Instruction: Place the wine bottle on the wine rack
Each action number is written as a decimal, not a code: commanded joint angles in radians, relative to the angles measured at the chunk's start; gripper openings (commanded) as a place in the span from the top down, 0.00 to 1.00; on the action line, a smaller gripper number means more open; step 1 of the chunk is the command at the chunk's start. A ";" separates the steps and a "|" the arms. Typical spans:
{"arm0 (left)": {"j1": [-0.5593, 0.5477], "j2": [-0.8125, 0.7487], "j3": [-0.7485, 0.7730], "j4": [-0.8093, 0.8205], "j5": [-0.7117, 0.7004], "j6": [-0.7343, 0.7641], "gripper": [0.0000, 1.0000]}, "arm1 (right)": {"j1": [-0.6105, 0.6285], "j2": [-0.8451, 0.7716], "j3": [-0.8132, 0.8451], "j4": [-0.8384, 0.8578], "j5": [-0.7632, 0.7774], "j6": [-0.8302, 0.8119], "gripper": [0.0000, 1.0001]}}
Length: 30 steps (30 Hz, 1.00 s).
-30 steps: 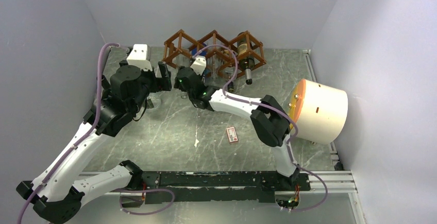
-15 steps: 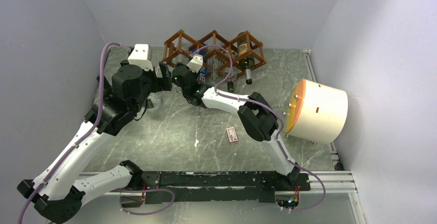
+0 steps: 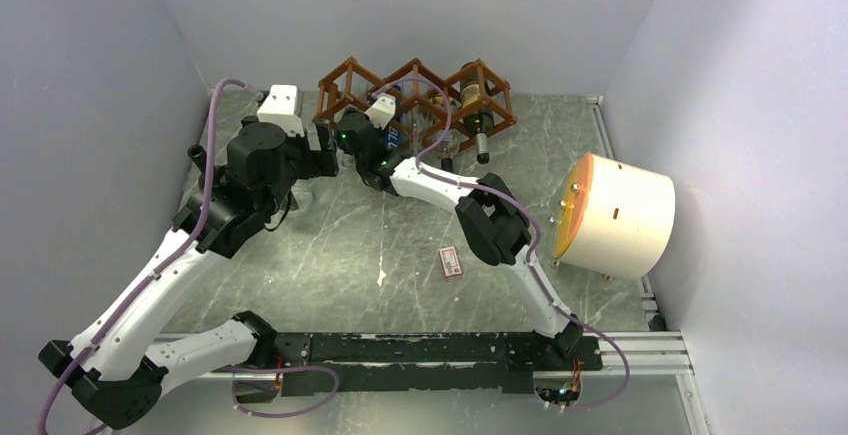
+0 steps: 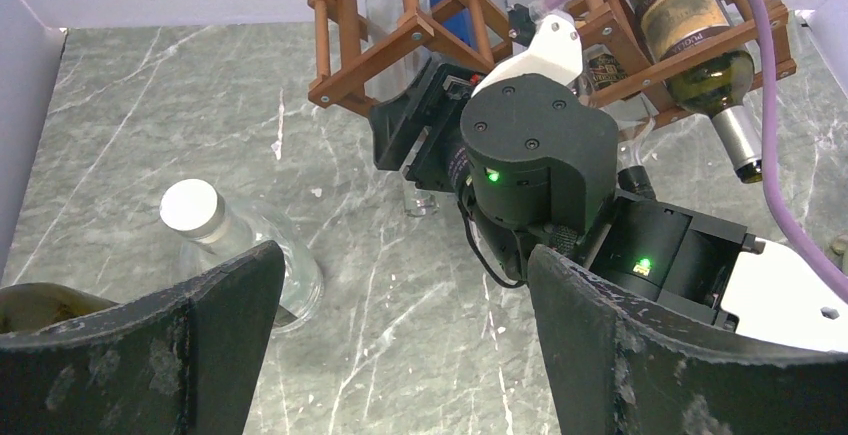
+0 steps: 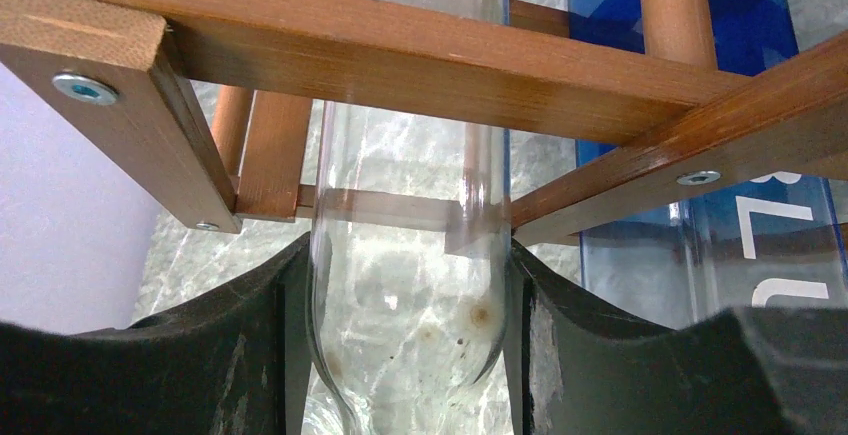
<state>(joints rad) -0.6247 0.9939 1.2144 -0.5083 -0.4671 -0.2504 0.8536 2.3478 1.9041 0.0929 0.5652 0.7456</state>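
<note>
Now the right tool (image 5: pixel 408 340) is clamping the clear wine bottle (image 5: pixel 405 175), which is lying partway inside the left cell of the wine rack (image 5: pixel 400 55); the left tool (image 4: pixel 400 355) is hovering nearby, fingers spread apart.

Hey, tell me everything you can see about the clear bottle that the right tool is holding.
The clear bottle is colourless, see-through glass, apparently empty, with brownish specks inside. The right tool grips its round body from both sides. Base first, it reaches into the left cell of the wine rack, behind a front slat, beside a blue bottle.
</note>
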 commanded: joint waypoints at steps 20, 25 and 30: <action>0.008 -0.019 0.058 -0.008 0.019 0.000 0.05 | -0.017 -0.230 -0.171 0.068 -0.056 -0.058 0.14; 0.008 -0.036 0.073 -0.009 0.006 0.004 0.05 | -0.017 -0.322 -0.271 0.129 -0.071 -0.054 0.15; 0.008 -0.063 0.119 -0.020 0.010 -0.001 0.05 | -0.016 -0.398 -0.341 0.255 -0.178 -0.191 0.26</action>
<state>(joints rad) -0.6235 0.9646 1.2728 -0.5236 -0.4660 -0.2504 0.8410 1.9949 1.6039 0.2199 0.4732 0.6628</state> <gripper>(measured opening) 0.950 0.770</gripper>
